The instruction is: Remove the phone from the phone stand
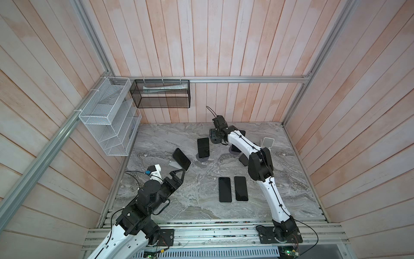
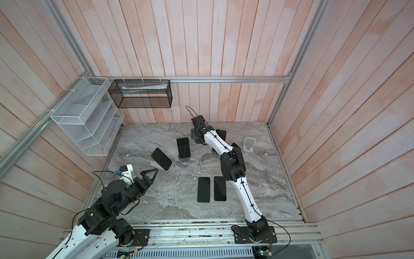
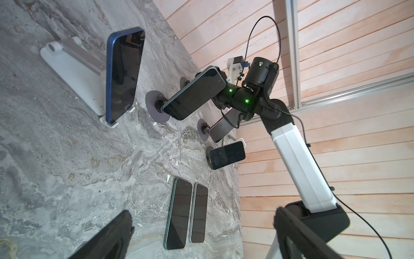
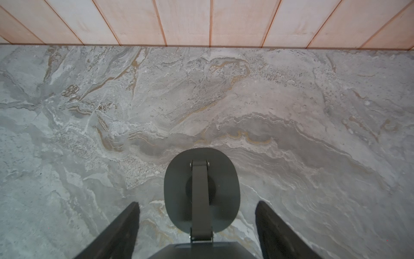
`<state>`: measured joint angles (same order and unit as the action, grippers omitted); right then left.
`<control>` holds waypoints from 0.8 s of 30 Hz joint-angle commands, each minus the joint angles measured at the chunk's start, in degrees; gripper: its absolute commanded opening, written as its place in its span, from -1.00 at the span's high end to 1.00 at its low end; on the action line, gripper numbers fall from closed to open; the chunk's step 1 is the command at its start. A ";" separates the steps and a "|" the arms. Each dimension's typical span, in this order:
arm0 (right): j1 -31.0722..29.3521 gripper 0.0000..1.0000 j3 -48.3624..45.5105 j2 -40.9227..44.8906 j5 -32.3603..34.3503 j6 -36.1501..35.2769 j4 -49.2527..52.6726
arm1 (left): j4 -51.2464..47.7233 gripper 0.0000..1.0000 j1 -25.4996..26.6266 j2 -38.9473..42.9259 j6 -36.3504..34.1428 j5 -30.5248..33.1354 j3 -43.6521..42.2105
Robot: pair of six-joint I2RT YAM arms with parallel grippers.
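Hovering released and empty over a dark grey phone stand [image 4: 201, 190] at the back of the worktop [image 4: 89, 112], the right pincer [image 4: 197, 203] is judged mid-approach, while the left pincer [image 3: 202, 210] gapes near the blue phone [image 3: 124, 74] propped on its white stand [image 3: 74, 71]; next needed: closing on a phone's edges and lifting clear.

White mesh rack [image 1: 98, 107] beside black mesh basket [image 1: 161, 102], wall-mounted

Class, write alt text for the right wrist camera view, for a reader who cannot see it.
A dark grey phone stand, with an oval base and a hinged arm, stands on a grey marble tabletop, framed by the two black fingers of the open right gripper. A pale wooden plank wall runs along the far edge.
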<state>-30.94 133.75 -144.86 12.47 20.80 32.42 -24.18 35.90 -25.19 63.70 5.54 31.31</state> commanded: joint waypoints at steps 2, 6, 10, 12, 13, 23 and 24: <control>0.13 -0.69 -1.48 7.58 1.19 1.25 2.36 | 1.09 -1.00 -0.32 0.02 -5.52 0.24 0.88; 0.16 -0.69 -4.84 12.03 1.65 1.91 1.72 | 3.11 -1.00 -0.30 -1.86 -5.63 -2.47 1.06; 0.05 -0.67 -8.57 17.75 -2.16 0.64 0.28 | 2.66 -1.00 -0.30 -6.54 -9.41 -5.41 4.61; -0.27 -0.65 -9.60 20.92 -5.71 -0.60 0.98 | 3.04 -1.00 -0.17 -8.73 -11.27 -6.81 6.74; -0.77 -0.65 -10.76 23.02 -6.05 -1.33 1.23 | 3.12 -1.00 0.15 -9.64 -11.55 -6.62 7.43; -2.89 -0.65 -51.87 57.29 -8.03 -7.48 -17.35 | 7.15 -1.00 4.98 -22.12 -16.54 -1.64 15.41; -2.48 -0.66 -54.76 59.99 -7.42 -7.81 -18.54 | 7.36 -1.00 5.27 -23.13 -16.00 -0.74 16.25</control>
<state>-34.61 85.69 -90.15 5.54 15.57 21.32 -18.39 40.32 -46.37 50.33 2.11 44.53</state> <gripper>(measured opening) 0.826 0.999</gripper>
